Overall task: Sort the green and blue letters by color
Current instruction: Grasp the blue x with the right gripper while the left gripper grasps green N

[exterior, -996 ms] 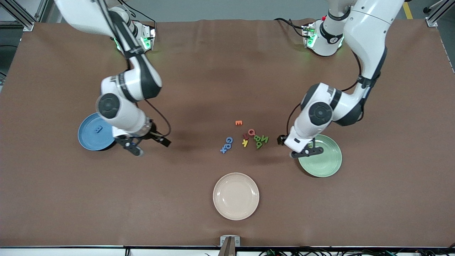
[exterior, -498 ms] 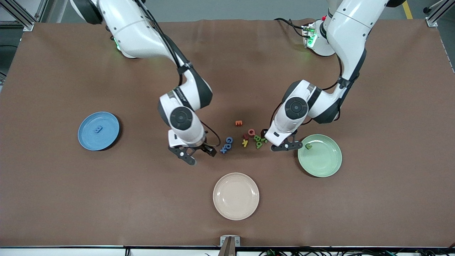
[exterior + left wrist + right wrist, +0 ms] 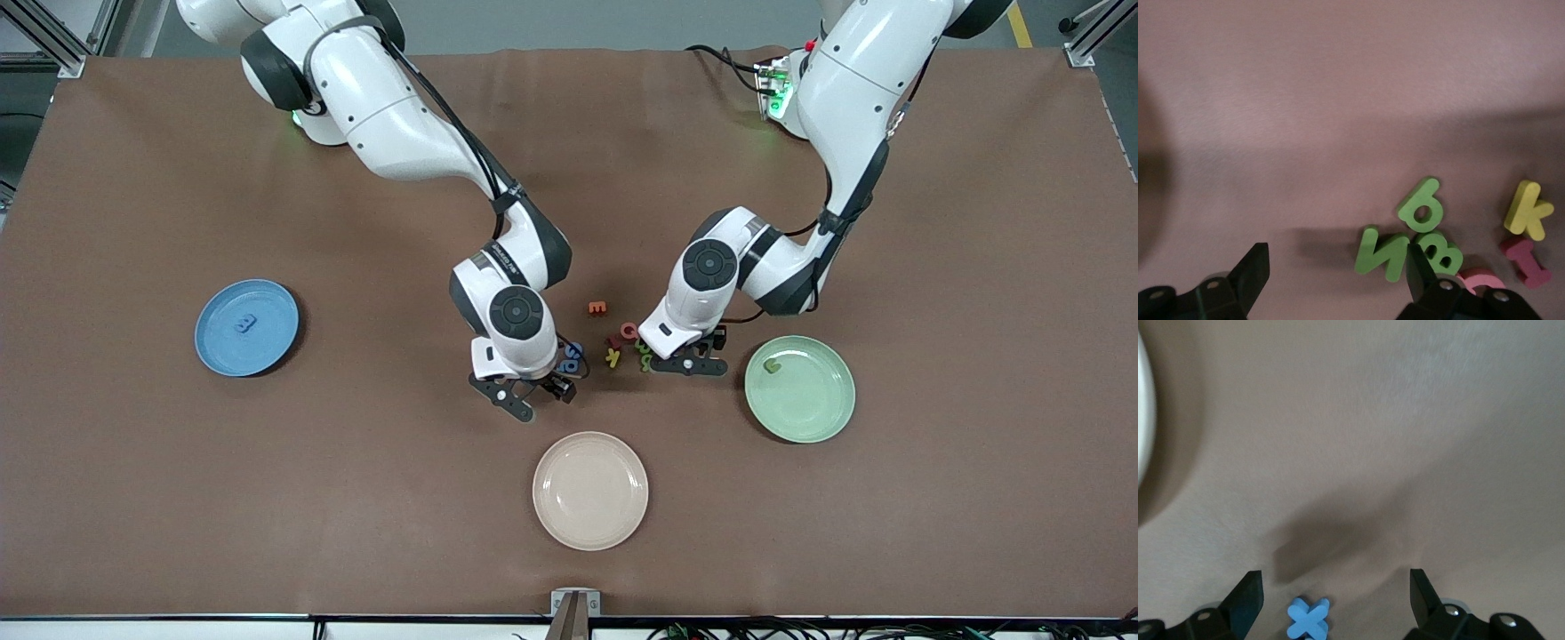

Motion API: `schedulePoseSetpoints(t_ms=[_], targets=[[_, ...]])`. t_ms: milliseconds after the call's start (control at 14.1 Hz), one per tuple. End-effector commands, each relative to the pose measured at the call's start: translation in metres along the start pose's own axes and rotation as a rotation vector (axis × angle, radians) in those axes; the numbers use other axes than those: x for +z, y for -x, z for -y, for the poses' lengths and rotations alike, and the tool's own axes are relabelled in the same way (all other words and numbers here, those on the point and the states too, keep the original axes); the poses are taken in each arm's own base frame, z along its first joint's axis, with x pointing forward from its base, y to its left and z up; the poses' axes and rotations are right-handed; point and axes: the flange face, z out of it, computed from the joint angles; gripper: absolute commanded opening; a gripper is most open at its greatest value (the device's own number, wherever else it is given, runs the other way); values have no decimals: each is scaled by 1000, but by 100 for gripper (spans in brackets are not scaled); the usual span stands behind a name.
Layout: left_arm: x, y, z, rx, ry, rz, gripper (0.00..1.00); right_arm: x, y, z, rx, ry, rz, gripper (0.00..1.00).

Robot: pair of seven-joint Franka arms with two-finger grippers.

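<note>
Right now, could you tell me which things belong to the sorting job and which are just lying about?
Job: blue x, other blue letters, green N, green B, green q, blue plate, green plate.
Lying about: orange E, pink Q, yellow k, red letter, beige plate.

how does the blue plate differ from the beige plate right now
The blue plate holds one blue letter; the beige plate holds nothing. The blue plate sits toward the right arm's end of the table, while the beige plate lies mid-table and nearer the front camera. The beige plate also looks slightly larger. Both are round, rimmed and flat on the brown table.
</note>
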Motion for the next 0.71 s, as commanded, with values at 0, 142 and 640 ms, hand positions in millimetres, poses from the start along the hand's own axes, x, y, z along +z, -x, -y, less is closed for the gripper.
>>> schedulePoseSetpoints(t_ms=[0, 142, 640], targets=[[0, 1, -10, 86, 4, -12, 91, -1, 4, 8, 13, 1, -25, 87], [3, 4, -11, 110, 3, -5, 90, -1, 5, 8, 13, -1, -23, 79], [11, 20, -9, 158, 5, 29, 88, -1, 11, 10, 21, -10, -11, 61]])
